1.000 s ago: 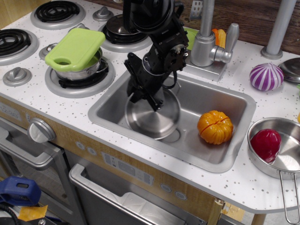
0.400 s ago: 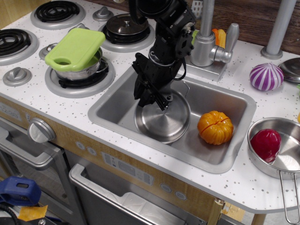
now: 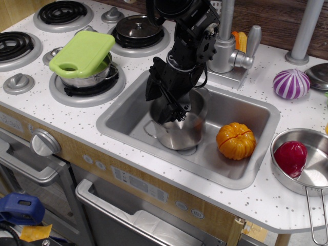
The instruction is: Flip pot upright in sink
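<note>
Shiny steel pot (image 3: 179, 128), matt grey metal sink (image 3: 225, 110), speckled white countertop (image 3: 66, 107).

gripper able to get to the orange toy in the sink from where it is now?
Probably yes. The orange toy sits uncovered in the sink, right of the pot. The gripper is at the pot's rim, apparently gripping it, so it would need to let go first.

A grey faucet (image 3: 225, 48) stands at the back of the white speckled surface (image 3: 46, 105). Left of the faucet, a lime-green board (image 3: 83, 53) lies on top of a steel pot (image 3: 92, 77) on a burner. Behind that pot sits a dark lid (image 3: 136, 26) on another burner. Right of the faucet is a purple striped toy (image 3: 291, 83). In front of the faucet lies an orange toy (image 3: 236, 140). Further right, a red toy (image 3: 290, 158) sits inside a long-handled pan (image 3: 307, 177).
</note>
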Robot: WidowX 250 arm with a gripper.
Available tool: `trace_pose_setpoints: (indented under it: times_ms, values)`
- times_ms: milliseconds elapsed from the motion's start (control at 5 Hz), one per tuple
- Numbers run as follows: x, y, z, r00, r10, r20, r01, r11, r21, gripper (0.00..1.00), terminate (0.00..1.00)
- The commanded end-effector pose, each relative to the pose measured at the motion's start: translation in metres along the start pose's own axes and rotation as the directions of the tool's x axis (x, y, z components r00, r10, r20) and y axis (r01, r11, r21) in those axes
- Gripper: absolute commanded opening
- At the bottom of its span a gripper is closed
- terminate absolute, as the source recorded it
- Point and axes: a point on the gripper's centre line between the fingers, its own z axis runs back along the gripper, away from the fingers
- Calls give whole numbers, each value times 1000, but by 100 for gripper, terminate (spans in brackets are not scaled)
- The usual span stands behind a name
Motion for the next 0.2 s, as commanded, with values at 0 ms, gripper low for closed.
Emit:
trace_pose_setpoints:
  times_ms: [0]
  values:
    - [6, 10, 13, 999, 14, 42, -15, 1000, 23, 100, 100]
